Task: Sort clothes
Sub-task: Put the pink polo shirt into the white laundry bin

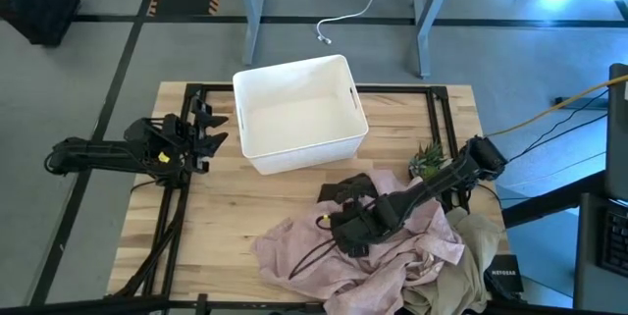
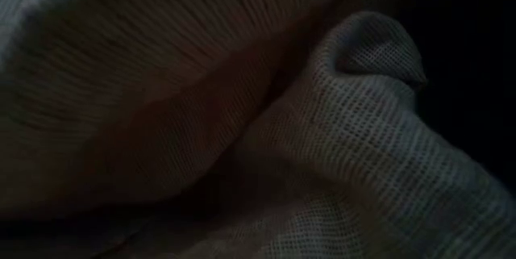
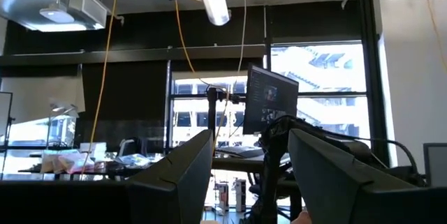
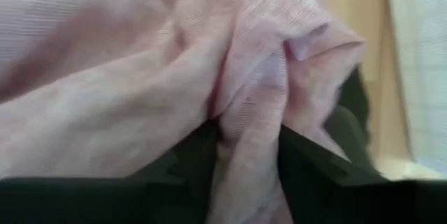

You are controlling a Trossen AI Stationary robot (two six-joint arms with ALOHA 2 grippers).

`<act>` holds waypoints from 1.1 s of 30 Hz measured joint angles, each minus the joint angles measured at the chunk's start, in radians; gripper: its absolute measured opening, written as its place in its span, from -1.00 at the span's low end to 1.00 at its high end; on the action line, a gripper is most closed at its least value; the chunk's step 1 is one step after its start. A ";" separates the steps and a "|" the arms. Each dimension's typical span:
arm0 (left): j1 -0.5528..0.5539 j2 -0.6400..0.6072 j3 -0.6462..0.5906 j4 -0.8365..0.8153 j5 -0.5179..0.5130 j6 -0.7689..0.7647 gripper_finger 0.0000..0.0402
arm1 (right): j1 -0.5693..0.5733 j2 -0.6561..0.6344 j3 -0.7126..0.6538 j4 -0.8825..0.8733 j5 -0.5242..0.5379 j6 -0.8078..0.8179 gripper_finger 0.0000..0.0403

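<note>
A heap of clothes lies at the table's near right. A pale pink garment (image 1: 378, 251) is on top, a black one (image 1: 345, 189) lies at its far edge, and a beige-khaki one (image 1: 476, 256) is at the right. My right gripper (image 1: 343, 236) is down in the pink garment (image 4: 105, 77) and open over a fold of it. My left gripper (image 1: 211, 129) waits open and empty at the table's left, beside the white bin (image 1: 299, 114). Cloth close to the lens fills the low view (image 2: 242, 130). My right gripper has a raised fold of the pale pink garment (image 4: 248, 130) loose between its two fingers (image 4: 188, 161). The fold is bunched in several layers between them. The arm comes slanting down from the table's right. The rest of the garment lies slack on the heap.
The white bin stands at the far middle of the table. A small green spiky plant (image 1: 427, 161) stands right of it, beside my right arm. Black frame rails (image 1: 177, 217) run along the table's left and far sides. Bare wood (image 1: 226, 217) lies left of the heap.
</note>
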 joint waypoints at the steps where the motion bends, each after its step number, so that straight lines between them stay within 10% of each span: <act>1: 0.000 0.000 0.000 0.000 0.000 0.000 -0.08 | -0.007 0.000 0.006 -0.007 0.001 -0.001 -0.08; 9: 0.000 0.000 0.000 0.001 0.000 -0.004 -0.08 | -0.023 -0.002 0.215 -0.192 -0.050 0.061 0.57; 17: 0.000 0.000 0.000 -0.011 0.000 -0.022 -0.08 | -0.024 0.017 0.165 -0.309 -0.035 0.164 0.80; 27: 0.000 0.000 0.000 -0.012 -0.007 -0.020 -0.08 | -0.079 0.019 -0.028 -0.144 -0.095 0.092 0.61; 33: 0.000 0.000 0.000 -0.015 -0.007 -0.019 -0.08 | -0.102 0.020 -0.068 -0.090 -0.084 0.020 -0.03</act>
